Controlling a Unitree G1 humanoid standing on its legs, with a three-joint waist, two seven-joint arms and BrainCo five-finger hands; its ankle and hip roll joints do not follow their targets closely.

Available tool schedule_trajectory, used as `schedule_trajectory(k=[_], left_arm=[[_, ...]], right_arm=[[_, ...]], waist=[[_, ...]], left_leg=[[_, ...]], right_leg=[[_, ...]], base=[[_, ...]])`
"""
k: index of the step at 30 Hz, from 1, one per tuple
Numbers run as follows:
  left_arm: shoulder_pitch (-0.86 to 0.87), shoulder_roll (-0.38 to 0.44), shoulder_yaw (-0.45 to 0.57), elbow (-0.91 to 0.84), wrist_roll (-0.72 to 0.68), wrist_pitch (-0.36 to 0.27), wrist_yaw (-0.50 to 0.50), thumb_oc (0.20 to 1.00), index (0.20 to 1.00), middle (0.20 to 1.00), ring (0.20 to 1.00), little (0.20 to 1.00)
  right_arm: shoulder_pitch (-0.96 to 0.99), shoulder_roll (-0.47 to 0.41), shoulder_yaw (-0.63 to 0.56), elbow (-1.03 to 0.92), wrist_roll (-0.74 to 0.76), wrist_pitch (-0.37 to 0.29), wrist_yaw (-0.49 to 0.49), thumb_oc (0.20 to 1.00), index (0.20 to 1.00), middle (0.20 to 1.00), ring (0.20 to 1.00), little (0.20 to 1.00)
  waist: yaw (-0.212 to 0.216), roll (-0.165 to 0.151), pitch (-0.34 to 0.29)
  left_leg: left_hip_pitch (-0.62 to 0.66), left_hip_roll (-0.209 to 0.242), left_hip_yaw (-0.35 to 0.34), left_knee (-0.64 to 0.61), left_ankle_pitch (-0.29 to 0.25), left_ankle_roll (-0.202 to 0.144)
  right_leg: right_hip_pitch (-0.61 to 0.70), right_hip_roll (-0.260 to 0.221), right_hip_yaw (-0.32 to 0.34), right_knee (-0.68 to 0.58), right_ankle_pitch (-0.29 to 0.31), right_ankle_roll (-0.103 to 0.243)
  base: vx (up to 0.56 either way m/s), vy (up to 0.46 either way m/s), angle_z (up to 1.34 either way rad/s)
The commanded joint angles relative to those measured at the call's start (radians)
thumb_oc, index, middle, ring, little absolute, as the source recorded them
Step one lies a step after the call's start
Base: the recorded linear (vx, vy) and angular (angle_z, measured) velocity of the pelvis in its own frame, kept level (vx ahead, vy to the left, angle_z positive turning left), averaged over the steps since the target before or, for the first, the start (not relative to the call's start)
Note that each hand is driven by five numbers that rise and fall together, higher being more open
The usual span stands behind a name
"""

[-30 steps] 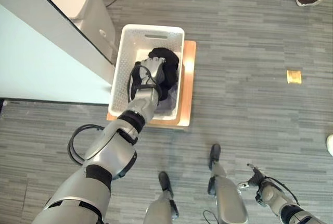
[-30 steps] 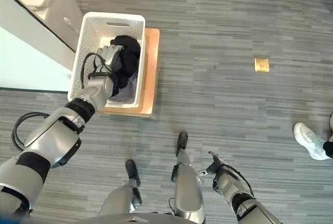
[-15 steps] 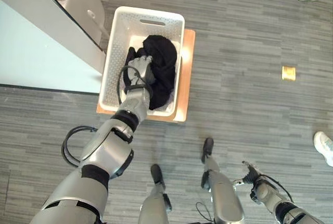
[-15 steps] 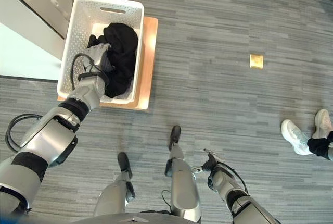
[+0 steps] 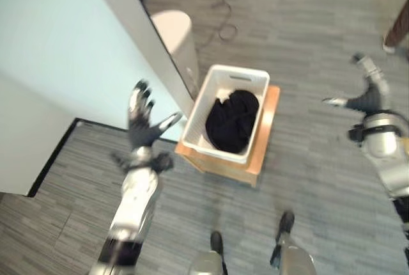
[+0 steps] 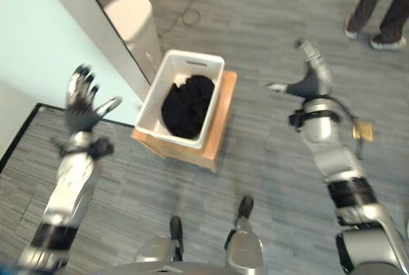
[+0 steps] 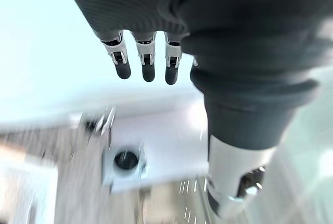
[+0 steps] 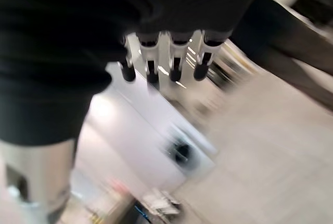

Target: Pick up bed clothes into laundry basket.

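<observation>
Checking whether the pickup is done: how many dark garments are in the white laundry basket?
1: a black bundle of clothing fills the white laundry basket on its wooden stand. More pieces may be hidden beneath it.

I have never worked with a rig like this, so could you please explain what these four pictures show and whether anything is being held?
This is a two-legged humanoid robot. Two pictures come from a stereo camera on its head, looking down at the floor; the other two come from cameras on its wrists, looking along each hand. In the head views, a white laundry basket stands on a low wooden platform on the grey floor, beside a pale wall. Dark clothes lie bundled inside the basket. The left hand is raised beside the wall, fingers spread and holding nothing. The right hand is raised on the other side, also open and holding nothing. A person's legs stand at the far edge.
</observation>
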Motion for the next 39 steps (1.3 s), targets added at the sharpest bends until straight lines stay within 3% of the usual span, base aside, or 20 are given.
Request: schedule_trajectory(k=[1, 4, 5, 6, 7, 8, 10, 14, 15, 16, 17, 19, 21, 23, 27, 31, 32, 33, 38, 39], left_arm=[[0.046, 0.039, 0.045, -0.046, -0.005, -0.07, -0.065, 1.0, 1.0, 1.0, 1.0, 1.0], [0.137, 0.015, 0.039, -0.065, -0.006, -0.092, -0.057, 1.0, 1.0, 1.0, 1.0, 1.0], [0.154, 0.018, 0.011, -0.031, 0.001, -0.098, -0.06, 1.0, 1.0, 1.0, 1.0, 1.0], [0.15, 0.019, -0.008, -0.011, -0.001, -0.103, -0.06, 1.0, 1.0, 1.0, 1.0, 1.0], [0.15, 0.019, -0.009, -0.01, -0.001, -0.103, -0.06, 1.0, 1.0, 1.0, 1.0, 1.0], [0.127, 0.029, -0.051, 0.013, -0.012, -0.096, -0.072, 1.0, 1.0, 1.0, 1.0, 1.0], [0.135, 0.043, -0.06, 0.007, -0.018, -0.094, -0.081, 1.0, 1.0, 1.0, 1.0, 1.0], [0.226, 0.008, 0.011, -0.028, -0.059, -0.083, -0.094, 1.0, 1.0, 1.0, 1.0, 1.0], [0.23, 0.008, 0.013, -0.031, -0.06, -0.081, -0.095, 1.0, 1.0, 1.0, 1.0, 1.0], [0.241, -0.042, 0.021, -0.017, -0.079, -0.081, -0.104, 1.0, 1.0, 1.0, 1.0, 1.0], [0.239, -0.043, 0.022, -0.017, -0.079, -0.081, -0.104, 1.0, 1.0, 1.0, 1.0, 1.0], [0.214, -0.03, 0.025, 0.009, -0.089, -0.071, -0.111, 1.0, 1.0, 1.0, 1.0, 1.0], [0.216, -0.028, 0.032, 0.024, -0.135, -0.047, -0.134, 1.0, 1.0, 1.0, 1.0, 1.0], [0.221, -0.029, 0.048, 0.04, -0.154, -0.03, -0.144, 1.0, 1.0, 1.0, 1.0, 1.0], [0.236, -0.04, 0.057, 0.079, -0.169, 0.007, -0.174, 1.0, 1.0, 1.0, 1.0, 1.0], [0.226, -0.026, 0.046, 0.087, -0.156, 0.024, -0.187, 1.0, 1.0, 1.0, 1.0, 1.0], [0.214, -0.018, 0.032, 0.094, -0.144, 0.026, -0.186, 1.0, 1.0, 1.0, 1.0, 1.0], [0.185, 0.004, 0.007, 0.104, -0.127, 0.033, -0.181, 1.0, 1.0, 1.0, 1.0, 1.0], [0.142, 0.042, -0.037, 0.111, -0.111, 0.053, -0.208, 1.0, 1.0, 1.0, 1.0, 1.0], [0.142, 0.042, -0.037, 0.111, -0.111, 0.053, -0.208, 1.0, 1.0, 1.0, 1.0, 1.0]], right_arm=[[0.35, 0.203, 0.071, -0.162, -0.098, -0.196, 0.118, 1.0, 1.0, 1.0, 1.0, 1.0], [0.427, 0.253, 0.139, -0.214, -0.14, -0.221, 0.154, 1.0, 1.0, 1.0, 1.0, 1.0], [0.429, 0.266, 0.151, -0.207, -0.135, -0.226, 0.152, 1.0, 1.0, 1.0, 1.0, 1.0], [0.431, 0.261, 0.155, -0.204, -0.125, -0.23, 0.145, 1.0, 1.0, 1.0, 1.0, 1.0], [0.431, 0.26, 0.155, -0.203, -0.125, -0.231, 0.145, 1.0, 1.0, 1.0, 1.0, 1.0], [0.414, 0.245, 0.172, -0.187, -0.118, -0.231, 0.119, 1.0, 1.0, 1.0, 1.0, 1.0], [0.401, 0.248, 0.183, -0.185, -0.097, -0.232, 0.124, 1.0, 1.0, 1.0, 1.0, 1.0], [0.38, 0.238, 0.227, -0.173, -0.045, -0.23, 0.162, 1.0, 1.0, 1.0, 1.0, 1.0], [0.38, 0.238, 0.229, -0.171, -0.044, -0.231, 0.162, 1.0, 1.0, 1.0, 1.0, 1.0], [0.341, 0.217, 0.232, -0.148, -0.044, -0.229, 0.162, 1.0, 1.0, 1.0, 1.0, 1.0], [0.339, 0.216, 0.233, -0.146, -0.044, -0.23, 0.162, 1.0, 1.0, 1.0, 1.0, 1.0], [0.269, 0.231, 0.223, -0.123, -0.045, -0.218, 0.136, 1.0, 1.0, 1.0, 1.0, 1.0], [0.241, 0.276, 0.19, -0.097, -0.042, -0.198, 0.105, 1.0, 1.0, 1.0, 1.0, 1.0], [0.231, 0.296, 0.173, -0.086, -0.026, -0.185, 0.109, 1.0, 1.0, 1.0, 1.0, 1.0], [0.226, 0.321, 0.166, -0.042, -0.016, -0.165, 0.13, 1.0, 1.0, 1.0, 1.0, 1.0], [0.215, 0.345, 0.163, -0.022, -0.006, -0.166, 0.151, 1.0, 1.0, 1.0, 1.0, 1.0], [0.211, 0.347, 0.169, -0.011, -0.012, -0.162, 0.15, 1.0, 1.0, 1.0, 1.0, 1.0], [0.217, 0.361, 0.168, -0.009, -0.003, -0.163, 0.152, 1.0, 1.0, 1.0, 1.0, 1.0], [0.259, 0.378, 0.162, -0.031, 0.035, -0.17, 0.159, 1.0, 1.0, 1.0, 1.0, 1.0], [0.259, 0.378, 0.162, -0.031, 0.035, -0.17, 0.159, 1.0, 1.0, 1.0, 1.0, 1.0]], waist=[[0.002, -0.061, -0.037], [0.018, -0.03, -0.024], [0.036, -0.015, -0.025], [0.037, -0.011, -0.027], [0.035, -0.011, -0.03], [0.023, -0.014, -0.025], [0.03, -0.033, -0.04], [0.082, -0.037, -0.068], [0.076, -0.037, -0.067], [0.074, -0.042, -0.043], [0.073, -0.042, -0.044], [0.031, -0.052, -0.034], [0.002, -0.072, -0.047], [0.016, -0.099, -0.052], [0.068, -0.129, -0.071], [0.06, -0.153, -0.071], [0.041, -0.16, -0.065], [-0.01, -0.153, -0.051], [-0.06, -0.138, -0.034], [-0.06, -0.137, -0.035]], left_leg=[[-0.067, -0.031, -0.031, 0.005, 0.025, 0.033], [-0.05, -0.036, -0.119, 0.005, 0.026, 0.059], [-0.083, -0.026, -0.206, 0.005, 0.06, 0.055], [-0.097, -0.024, -0.265, 0.005, 0.078, 0.047], [-0.095, -0.024, -0.267, 0.006, 0.069, 0.047], [-0.136, -0.048, -0.389, 0.015, 0.088, 0.033], [-0.147, -0.056, -0.43, 0.022, 0.078, 0.008], [-0.172, 0.008, -0.38, 0.025, 0.095, -0.04], [-0.171, 0.007, -0.383, 0.026, 0.094, -0.04], [-0.237, 0.033, -0.163, 0.112, 0.121, -0.017], [-0.243, 0.034, -0.163, 0.116, 0.121, -0.016], [-0.256, 0.12, 0.22, 0.182, 0.116, 0.018], [-0.23, 0.177, 0.518, 0.291, 0.075, 0.044], [-0.248, 0.209, 0.575, 0.391, 0.056, 0.053], [-0.248, 0.153, 0.489, 0.323, 0.051, 0.066], [-0.169, 0.065, 0.427, 0.207, 0.014, 0.115], [-0.148, 0.019, 0.382, 0.177, 0.0, 0.135], [-0.125, -0.007, 0.301, 0.121, -0.001, 0.144], [-0.168, -0.008, 0.114, 0.049, 0.081, 0.114], [-0.169, -0.006, 0.113, 0.049, 0.081, 0.114]], right_leg=[[0.114, -0.099, -0.02, 0.186, -0.187, 0.12], [0.009, -0.111, 0.078, 0.449, -0.172, 0.156], [-0.017, -0.021, 0.213, 0.457, -0.252, 0.122], [-0.011, 0.036, 0.302, 0.427, -0.316, 0.107], [-0.008, 0.035, 0.299, 0.428, -0.326, 0.107], [0.019, 0.113, 0.508, 0.337, -0.35, 0.074], [0.087, 0.112, 0.569, 0.217, -0.346, 0.046], [0.201, 0.031, 0.379, 0.013, -0.272, 0.071], [0.204, 0.031, 0.375, 0.013, -0.273, 0.071], [0.224, 0.018, 0.286, 0.013, -0.283, 0.065], [0.22, 0.019, 0.287, 0.013, -0.28, 0.065], [0.231, 0.031, 0.146, 0.022, -0.303, 0.046], [0.257, 0.051, -0.029, 0.064, -0.34, 0.008], [0.282, 0.053, -0.115, 0.087, -0.369, -0.019], [0.302, 0.034, -0.226, 0.178, -0.361, -0.004], [0.242, -0.064, -0.271, 0.432, -0.297, 0.057], [0.195, -0.106, -0.23, 0.535, -0.235, 0.096], [0.095, -0.099, -0.072, 0.664, -0.2, 0.13], [0.013, -0.08, 0.148, 0.545, -0.257, 0.081], [0.014, -0.078, 0.147, 0.543, -0.255, 0.08]], base=[[0.05, 0.084, 0.42], [0.04, 0.021, 0.6], [-0.06, -0.107, 1.68], [-0.04, -0.104, 2.02], [0.05, -0.205, 2.54], [0.05, -0.154, 2.59], [0.08, -0.253, 2.46], [0.05, -0.277, 1.65], [-0.17, -0.18, 1.05], [-0.18, -0.037, 1.05], [-0.27, -0.114, 1.44], [-0.26, -0.201, 1.85], [-0.2, -0.322, 2.46], [-0.05, -0.207, 2.02], [0.09, 0.036, 1.79], [0.12, 0.115, 1.19], [0.21, 0.174, 1.66], [0.06, 0.071, 2.04], [-0.02, -0.109, 2.82], [0.1, -0.113, 2.37]])
